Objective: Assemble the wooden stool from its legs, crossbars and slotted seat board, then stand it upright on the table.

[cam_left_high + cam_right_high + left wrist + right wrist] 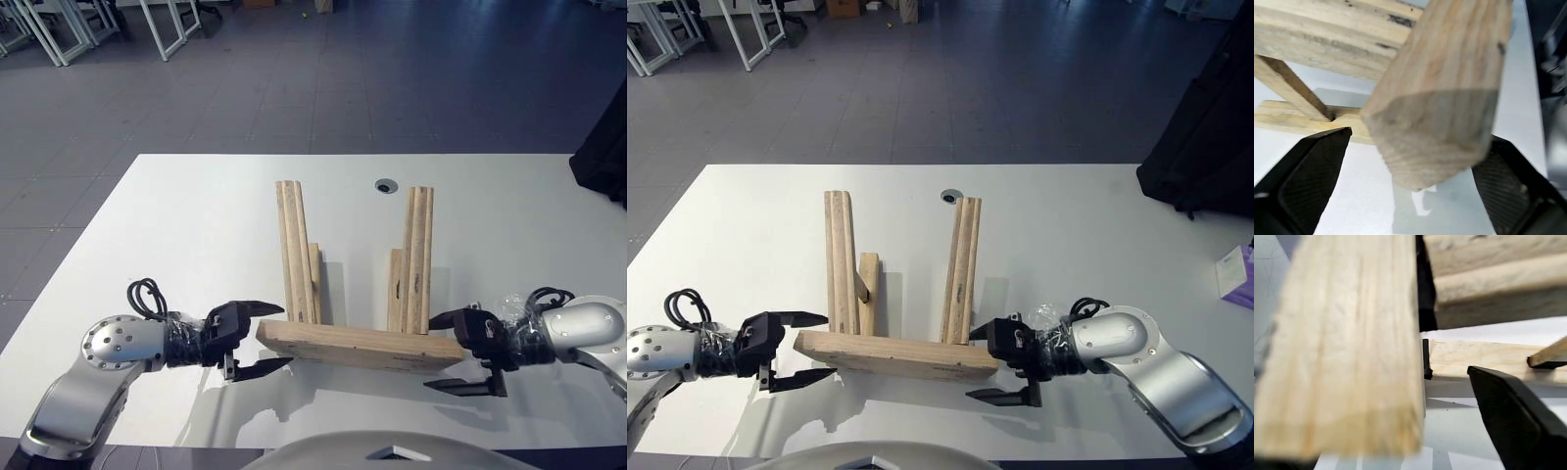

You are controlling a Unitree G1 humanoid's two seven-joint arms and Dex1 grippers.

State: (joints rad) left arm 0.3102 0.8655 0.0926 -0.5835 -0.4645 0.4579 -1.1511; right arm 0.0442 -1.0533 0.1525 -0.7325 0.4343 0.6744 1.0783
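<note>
The wooden stool lies on its side on the white table point(196, 215). Its slotted seat board point(358, 345) stands on edge at the near side. Two leg pairs, one on the left point(294, 250) and one on the right point(419, 255), point away from me, with a gap point(867, 289) between them. My left gripper point(263, 338) is open, its fingers point(1312, 171) above and below the board's left end point(1435, 122) with gaps. My right gripper point(446, 352) is open around the board's right end point(1352, 342), one finger point(1508, 426) standing apart from the wood.
A round cable hole point(386, 185) sits in the table behind the stool. A black bag point(1205, 127) stands off the table's right side, and a small purple box point(1239, 274) lies at the right edge. The near table edge is just below both grippers.
</note>
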